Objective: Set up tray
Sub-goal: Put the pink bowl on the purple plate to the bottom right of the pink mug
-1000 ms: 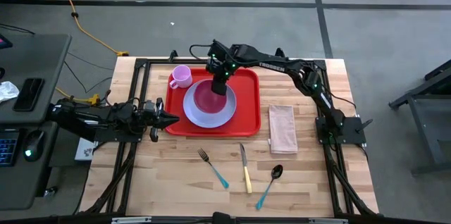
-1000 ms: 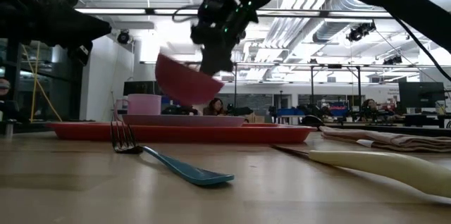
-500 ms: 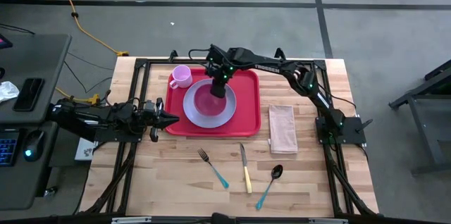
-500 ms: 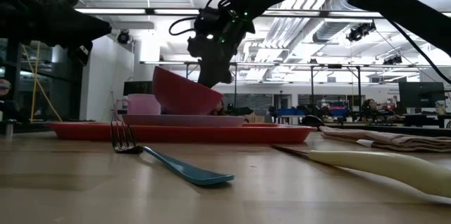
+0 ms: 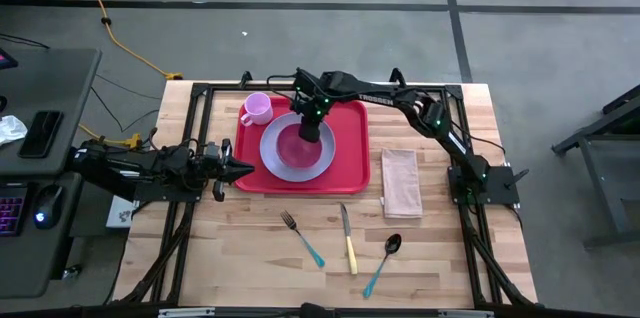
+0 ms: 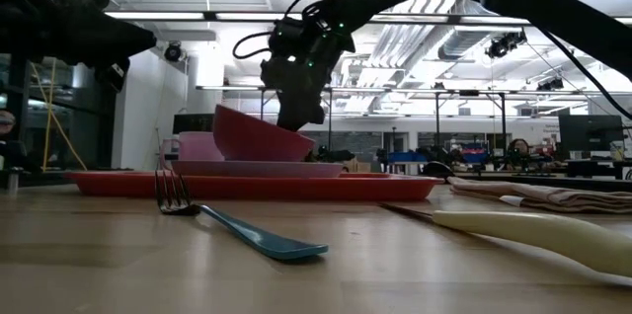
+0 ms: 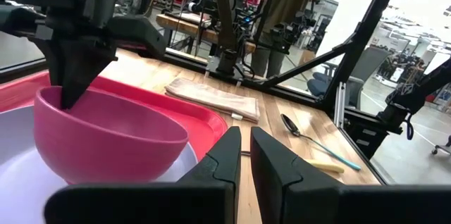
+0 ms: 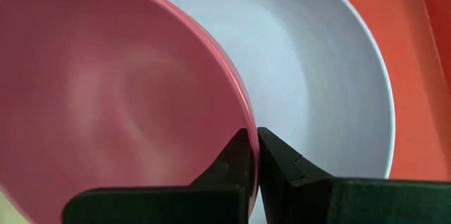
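Note:
The red tray (image 5: pixel 352 148) lies on the far half of the table. On it sit a lavender plate (image 5: pixel 320 166) and, at its far left corner, a pink cup (image 5: pixel 257 108). A pink bowl (image 5: pixel 292 144) sits on the plate, slightly tilted in the low view (image 6: pixel 255 136). My right gripper (image 5: pixel 312 126) stands over the bowl's far right side, shut on its rim. My left gripper (image 5: pixel 238 168) waits slightly open, low beside the tray's left edge, pointing at the bowl (image 7: pixel 106 136). My right gripper (image 8: pixel 254 146) pinches the pink bowl's rim (image 8: pixel 242 108), one finger inside the bowl and one outside. The fingers (image 6: pixel 296 112) come from above, pointing down. The bowl's base rests on the plate (image 6: pixel 247 168), with the held side of the rim lower than the other.
To the right of the tray lies a folded beige napkin (image 5: pixel 401 182). Nearer the table's near edge lie a fork (image 5: pixel 301 237), a knife (image 5: pixel 349 241) and a spoon (image 5: pixel 383 260). Black frame rails run along the table's left, right and far sides.
My right gripper has come down with the bowl. The bowl, lifted clear and steeply tilted a second ago, now rests on the plate, less tilted. The gripper has kept its hold on the rim.

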You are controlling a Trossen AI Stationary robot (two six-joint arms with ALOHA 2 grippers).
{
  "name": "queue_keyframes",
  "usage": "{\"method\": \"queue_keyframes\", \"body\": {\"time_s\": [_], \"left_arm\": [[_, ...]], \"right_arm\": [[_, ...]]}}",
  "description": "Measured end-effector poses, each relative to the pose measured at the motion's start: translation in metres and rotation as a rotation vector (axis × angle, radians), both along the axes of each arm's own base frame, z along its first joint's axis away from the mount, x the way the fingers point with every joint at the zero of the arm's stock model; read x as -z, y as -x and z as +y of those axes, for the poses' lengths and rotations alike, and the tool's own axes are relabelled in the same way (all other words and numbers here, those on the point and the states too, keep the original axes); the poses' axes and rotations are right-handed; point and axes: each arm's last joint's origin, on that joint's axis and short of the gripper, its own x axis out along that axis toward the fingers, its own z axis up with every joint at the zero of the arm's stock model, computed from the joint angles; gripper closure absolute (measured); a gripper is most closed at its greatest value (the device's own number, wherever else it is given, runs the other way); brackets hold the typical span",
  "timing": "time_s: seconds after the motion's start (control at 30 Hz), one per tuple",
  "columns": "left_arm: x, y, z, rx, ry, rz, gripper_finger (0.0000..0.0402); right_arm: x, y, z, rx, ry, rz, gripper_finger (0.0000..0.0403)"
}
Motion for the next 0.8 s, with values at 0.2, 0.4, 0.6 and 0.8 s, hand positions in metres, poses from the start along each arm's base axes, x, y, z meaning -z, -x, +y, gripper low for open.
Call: {"method": "queue_keyframes", "body": {"time_s": [0.2,0.4,0.6,0.8], "left_arm": [[0.0,0.0,0.0,0.0,0.0,0.0,0.0337],[-0.0001,0.0,0.0,0.0,0.0,-0.001,0.0337],[-0.0001,0.0,0.0,0.0,0.0,0.0,0.0337],[0.0,0.0,0.0,0.0,0.0,0.0,0.0337]], "right_arm": [[0.0002,0.0003,0.0003,0.002,0.004,0.006,0.0403],[0.0002,0.0006,0.0001,0.004,0.006,0.01,0.0403],[0.0003,0.0008,-0.0005,0.007,0.028,0.016,0.0403],[0.0,0.0005,-0.0003,-0.011,0.034,0.01,0.0403]]}}
